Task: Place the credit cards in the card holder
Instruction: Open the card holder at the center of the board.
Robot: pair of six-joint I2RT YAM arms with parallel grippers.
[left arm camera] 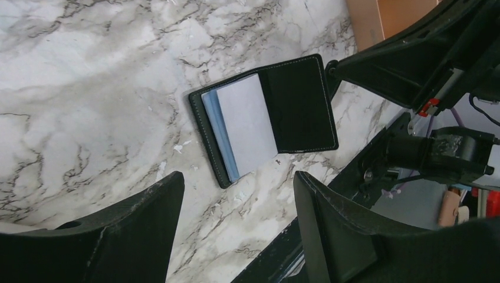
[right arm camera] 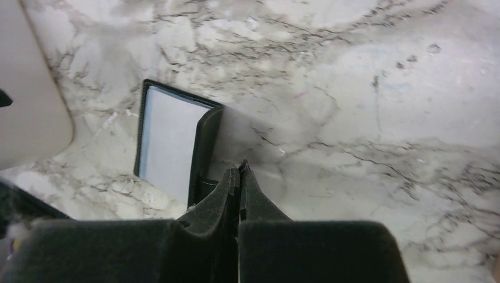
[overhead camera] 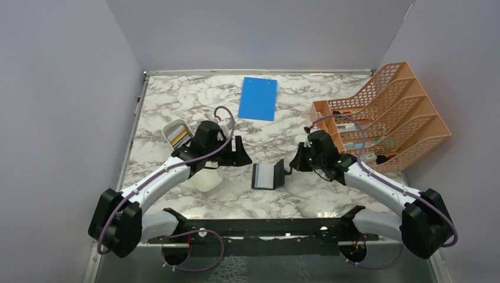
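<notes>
Marble table [overhead camera: 177, 100] holds one open card holder [overhead camera: 267, 175]; left pincer [left arm camera: 239, 183] apart, right pincer [right arm camera: 240, 171] together.

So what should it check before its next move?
1. Holder lying open, pockets showing: ok.
2. Left hand open and empty: ok.
3. A card in that hand, ready to insert: not ok.
4. Cards within reach in the white tray: ok.
5. Right hand shut at the flap's edge: ok. Whether it actually grips the flap: cannot tell.
</notes>
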